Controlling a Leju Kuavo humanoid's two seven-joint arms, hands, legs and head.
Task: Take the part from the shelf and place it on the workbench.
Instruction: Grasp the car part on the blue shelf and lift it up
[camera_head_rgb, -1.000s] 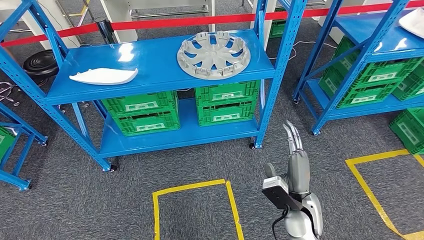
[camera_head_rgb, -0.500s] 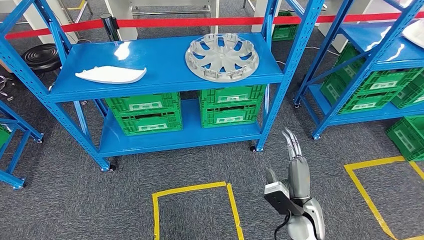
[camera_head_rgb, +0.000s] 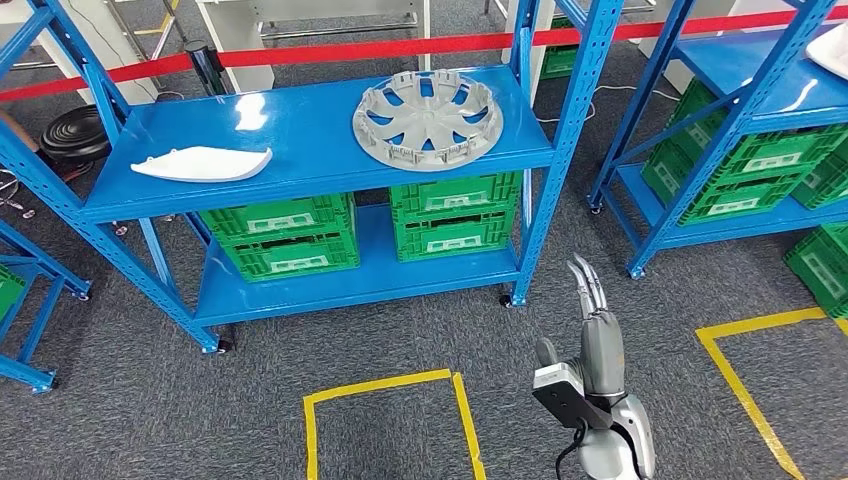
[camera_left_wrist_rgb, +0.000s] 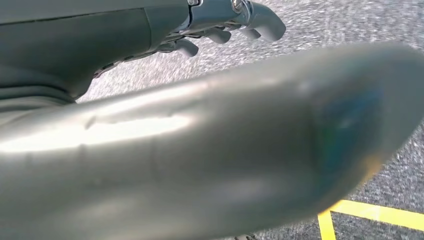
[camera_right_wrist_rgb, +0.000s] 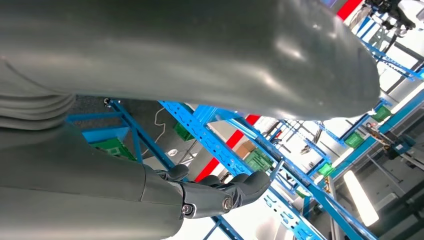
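Note:
A grey wheel cover (camera_head_rgb: 427, 118) lies flat on the top board of the blue shelf (camera_head_rgb: 300, 130), towards its right end. A white curved part (camera_head_rgb: 200, 163) lies on the same board at the left. My right hand (camera_head_rgb: 597, 330) is raised in front of me over the carpet, well short of the shelf, with its fingers straight and nothing in it. In the right wrist view its dark fingers (camera_right_wrist_rgb: 220, 192) stretch out in the air. In the left wrist view my left hand (camera_left_wrist_rgb: 200, 145) hangs over the carpet and holds nothing, its fingers (camera_left_wrist_rgb: 225, 20) apart.
Green crates (camera_head_rgb: 455, 215) fill the lower board of the shelf. A second blue shelf (camera_head_rgb: 740, 110) with more green crates stands at the right. Yellow tape (camera_head_rgb: 385, 385) marks a square on the grey carpet before the shelf. A red barrier tape (camera_head_rgb: 400, 45) runs behind.
The whole view has shifted a little as the camera moved, and the shelf now sits slightly more to the left. My right hand keeps the same raised pose.

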